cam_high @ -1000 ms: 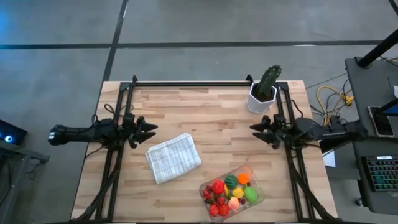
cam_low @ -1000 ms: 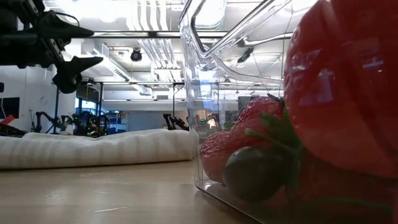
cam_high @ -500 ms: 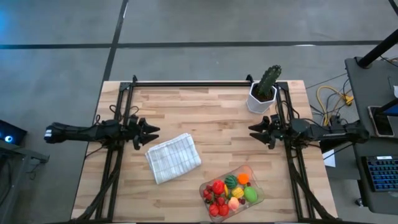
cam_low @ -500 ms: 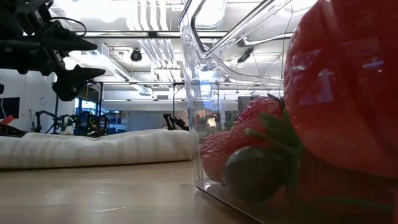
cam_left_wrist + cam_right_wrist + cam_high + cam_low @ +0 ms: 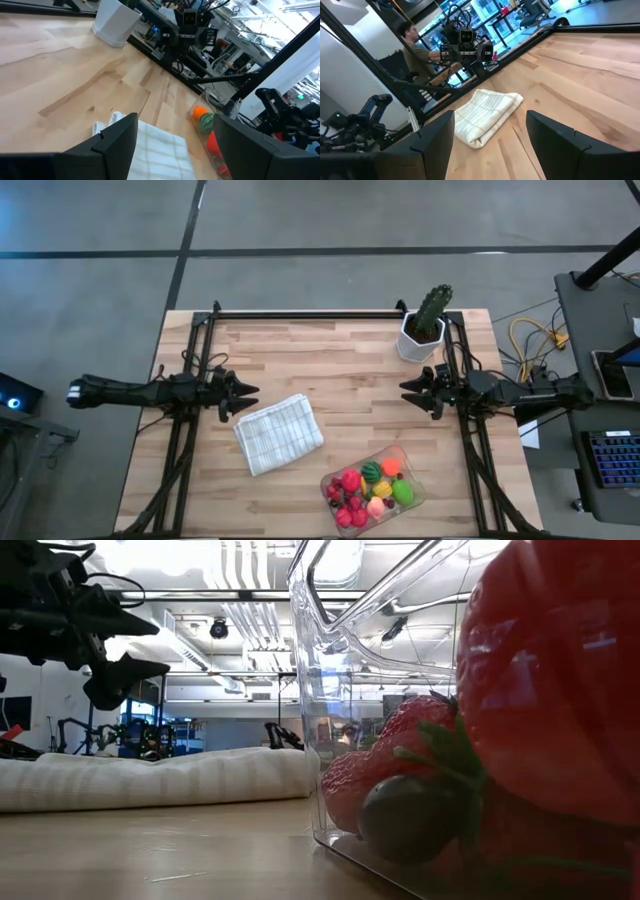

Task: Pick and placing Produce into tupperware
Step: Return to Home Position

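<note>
Left gripper point(image 5: 250, 392) hovers over the left edge of the table point(image 5: 330, 355), its fingers spread wide and holding nothing. The tips point inward, and the folded checked cloth point(image 5: 278, 434) lies just beside them, a little nearer the front. Right gripper point(image 5: 406, 392) hangs opposite at the table's right edge, likewise parted and empty, facing across the wood. Behind it stands the cactus point(image 5: 432, 305) in its white pot point(image 5: 418, 342). Toward the front right sits the tupperware point(image 5: 388, 453), well apart from both grippers — the produce point(image 5: 362, 492) is heaped inside it: red, pink, green, yellow and orange pieces.
</note>
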Robot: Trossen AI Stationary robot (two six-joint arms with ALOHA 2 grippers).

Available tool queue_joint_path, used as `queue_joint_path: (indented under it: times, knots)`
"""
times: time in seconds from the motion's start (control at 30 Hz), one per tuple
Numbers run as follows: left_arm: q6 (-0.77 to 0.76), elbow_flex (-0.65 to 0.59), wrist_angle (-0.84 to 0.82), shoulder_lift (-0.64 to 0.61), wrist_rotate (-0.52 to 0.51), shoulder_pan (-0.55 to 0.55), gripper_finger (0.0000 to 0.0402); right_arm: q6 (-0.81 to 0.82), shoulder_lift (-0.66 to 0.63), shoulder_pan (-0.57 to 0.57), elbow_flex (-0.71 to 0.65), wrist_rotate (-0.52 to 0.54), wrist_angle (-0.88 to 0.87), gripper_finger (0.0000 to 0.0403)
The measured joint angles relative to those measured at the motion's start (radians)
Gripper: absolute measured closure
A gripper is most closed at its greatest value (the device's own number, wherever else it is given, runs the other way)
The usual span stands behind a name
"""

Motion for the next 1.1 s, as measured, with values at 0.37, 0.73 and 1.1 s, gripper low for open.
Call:
queue_joint_path:
  times: [0.37,0.73,1.1]
  knots:
    - [0.0,0.0,0.0,0.027,0.0,0.0,0.0157,0.0,0.0,0.0,0.0,0.0,0.0,0.0165]
    - [0.0,0.0,0.001,0.03,0.0,0.0,0.0157,0.0,0.0,0.0,0.001,0.0,0.0,0.0165]
    - [0.0,0.0,0.001,0.029,0.0,0.0,0.0157,0.0,0.0,0.0,0.001,0.0,0.0,0.0165]
